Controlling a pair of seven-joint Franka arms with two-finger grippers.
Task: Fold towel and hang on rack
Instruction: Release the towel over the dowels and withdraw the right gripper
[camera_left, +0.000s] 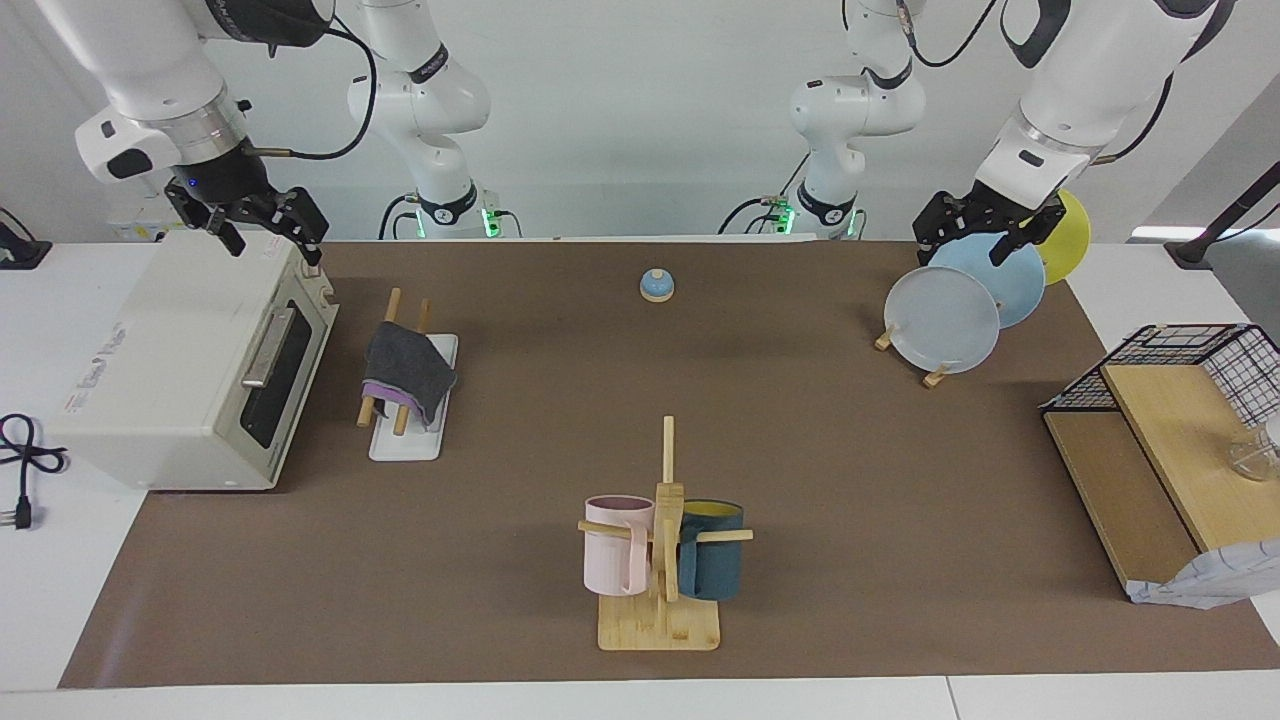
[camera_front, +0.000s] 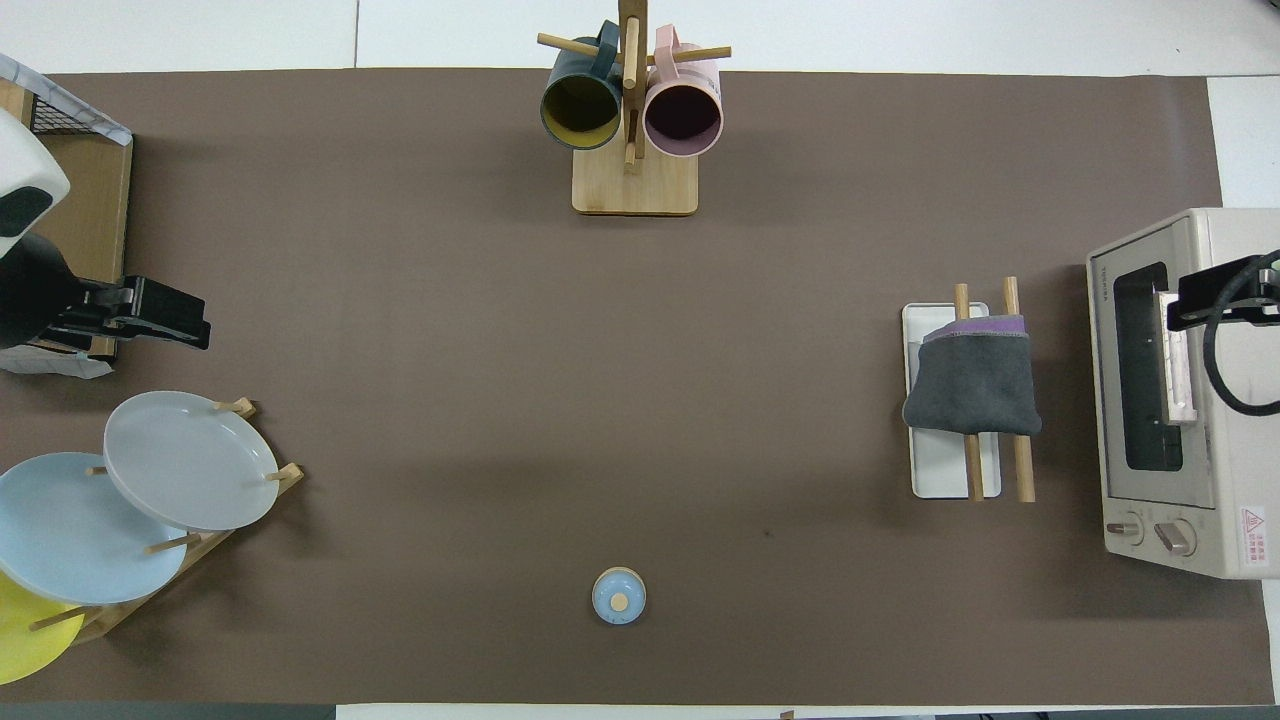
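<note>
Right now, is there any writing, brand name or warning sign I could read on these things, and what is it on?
"TOSHIBA", small, on the toaster oven, top of its front frame: only just readable.
Red triangle warning sticker by the oven's knobs: its print is too small to read.
Lettering on the oven's top in the facing view: blurred.
Lettering on the robot arms: unreadable.

brand "TOSHIBA" along the door edge of the toaster oven, red warning sticker beside its knobs, wording unreadable

A: A kitchen?
B: No, a robotics lab staged as one. Four white robot arms stand bolted at a worktop under a brown mat, before bare white walls; toaster oven, mug tree and plate stand are props.
</note>
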